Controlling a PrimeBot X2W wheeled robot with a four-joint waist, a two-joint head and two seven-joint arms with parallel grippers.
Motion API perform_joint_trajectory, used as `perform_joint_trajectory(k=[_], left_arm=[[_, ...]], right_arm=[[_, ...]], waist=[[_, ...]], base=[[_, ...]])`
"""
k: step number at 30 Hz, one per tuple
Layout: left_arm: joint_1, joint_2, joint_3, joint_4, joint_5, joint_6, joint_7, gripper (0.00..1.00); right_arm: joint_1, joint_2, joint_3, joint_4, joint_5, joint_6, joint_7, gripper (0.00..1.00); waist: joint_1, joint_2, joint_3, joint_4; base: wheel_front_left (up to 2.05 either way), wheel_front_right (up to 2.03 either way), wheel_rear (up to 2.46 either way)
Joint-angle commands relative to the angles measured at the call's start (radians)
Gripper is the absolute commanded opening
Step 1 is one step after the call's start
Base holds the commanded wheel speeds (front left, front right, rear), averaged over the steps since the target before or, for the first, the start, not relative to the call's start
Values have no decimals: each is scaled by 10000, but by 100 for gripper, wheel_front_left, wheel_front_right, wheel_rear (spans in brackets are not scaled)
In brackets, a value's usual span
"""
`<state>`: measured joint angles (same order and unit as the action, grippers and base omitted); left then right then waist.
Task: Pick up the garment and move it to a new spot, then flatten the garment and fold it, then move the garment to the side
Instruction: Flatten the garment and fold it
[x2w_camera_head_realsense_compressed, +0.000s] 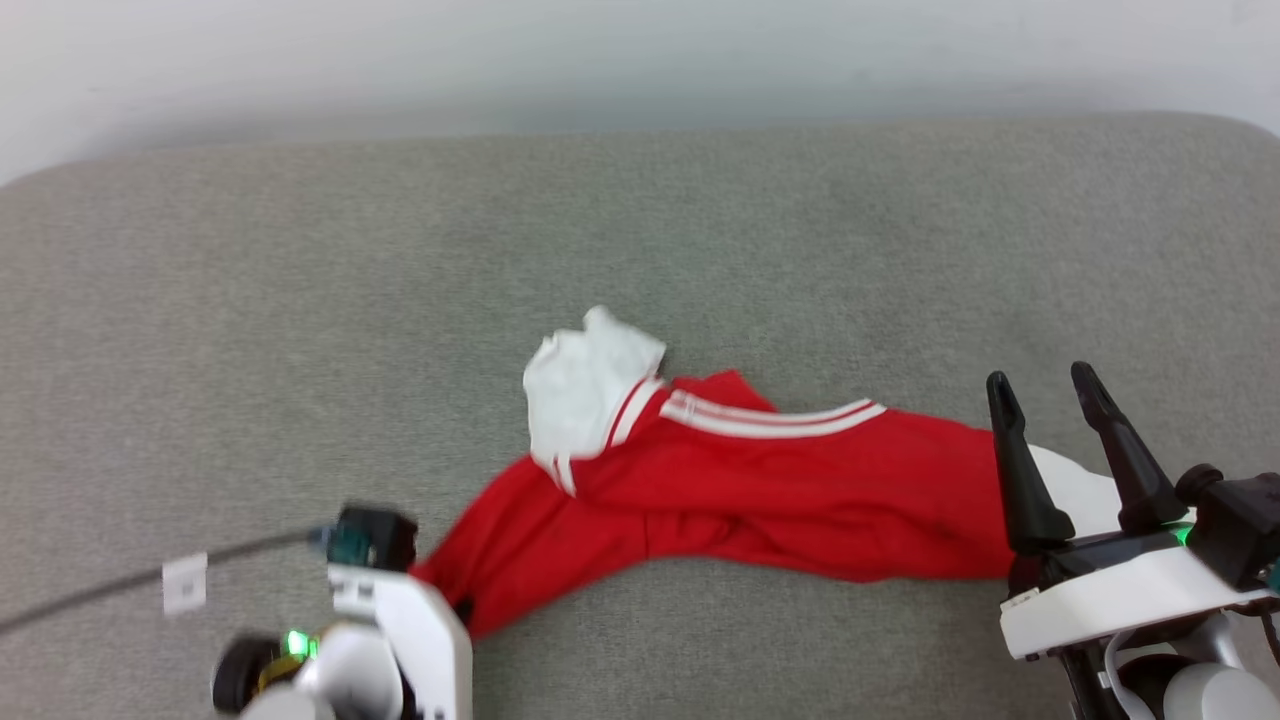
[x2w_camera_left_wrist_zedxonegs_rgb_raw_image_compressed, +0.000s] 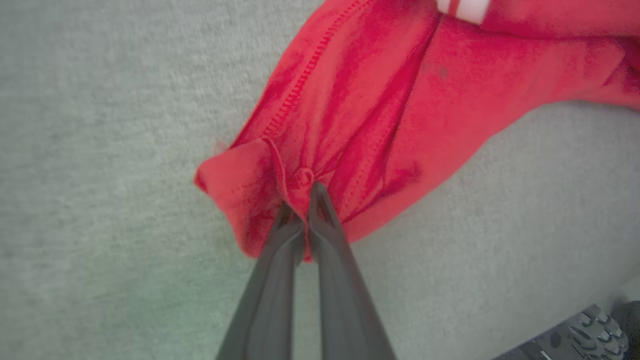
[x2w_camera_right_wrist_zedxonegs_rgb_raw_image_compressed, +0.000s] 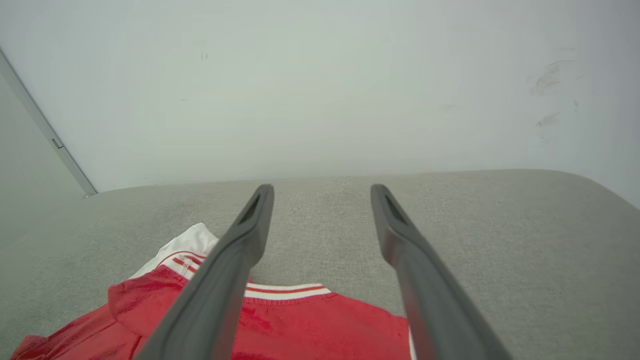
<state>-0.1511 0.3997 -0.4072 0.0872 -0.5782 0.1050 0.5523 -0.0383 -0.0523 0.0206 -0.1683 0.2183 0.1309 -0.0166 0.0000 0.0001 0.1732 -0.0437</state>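
Note:
The garment (x2w_camera_head_realsense_compressed: 760, 490) is a red jersey lying crumpled in a long band across the grey padded surface, with a white sleeve (x2w_camera_head_realsense_compressed: 590, 385) bunched at its upper left and white stripes along one edge. My left gripper (x2w_camera_left_wrist_zedxonegs_rgb_raw_image_compressed: 300, 200) is shut on the garment's (x2w_camera_left_wrist_zedxonegs_rgb_raw_image_compressed: 400, 90) lower-left hem corner, the red fabric gathered between its tips. In the head view the left gripper (x2w_camera_head_realsense_compressed: 460, 605) sits at that same corner, mostly hidden by its white wrist. My right gripper (x2w_camera_head_realsense_compressed: 1040, 380) stands open over the garment's right end, fingers apart and holding nothing. From the right wrist, the right gripper (x2w_camera_right_wrist_zedxonegs_rgb_raw_image_compressed: 322, 190) hovers above the garment (x2w_camera_right_wrist_zedxonegs_rgb_raw_image_compressed: 310, 325).
The grey fabric surface (x2w_camera_head_realsense_compressed: 300, 300) stretches wide on all sides, rounded at its far corners, against a pale wall (x2w_camera_head_realsense_compressed: 640, 50). A dark cable with a white tag (x2w_camera_head_realsense_compressed: 185, 582) trails left from my left wrist. Part of the robot's base (x2w_camera_left_wrist_zedxonegs_rgb_raw_image_compressed: 590, 330) shows low in the left wrist view.

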Motion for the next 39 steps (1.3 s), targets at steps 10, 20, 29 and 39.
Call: perform_joint_trajectory(k=[10,20,29,39], left_arm=[[2323,-587,-97,-207,-676,644,-240,100],[857,-767,477,-1088,532,894,-2830,100],[-1554,-420,380,-782,957,183,-2790,100],[-3316,524,-307,632,116,-1007,1110,100]], right_arm=[[374,29,105,-130,-244,-1,306,100],[525,29,5,-151,-360,-1,523,100],[145,0,-213,-423,-488,-3,636,100],[-265,19,-337,-294,-355,-3,350,100]], waist=[[0,-1,-545,418],[0,-1,-883,256],[0,-1,-117,-234],[0,-1,1240,-919]], base=[[0,0,0],[0,0,0],[0,0,0],[0,0,0]])
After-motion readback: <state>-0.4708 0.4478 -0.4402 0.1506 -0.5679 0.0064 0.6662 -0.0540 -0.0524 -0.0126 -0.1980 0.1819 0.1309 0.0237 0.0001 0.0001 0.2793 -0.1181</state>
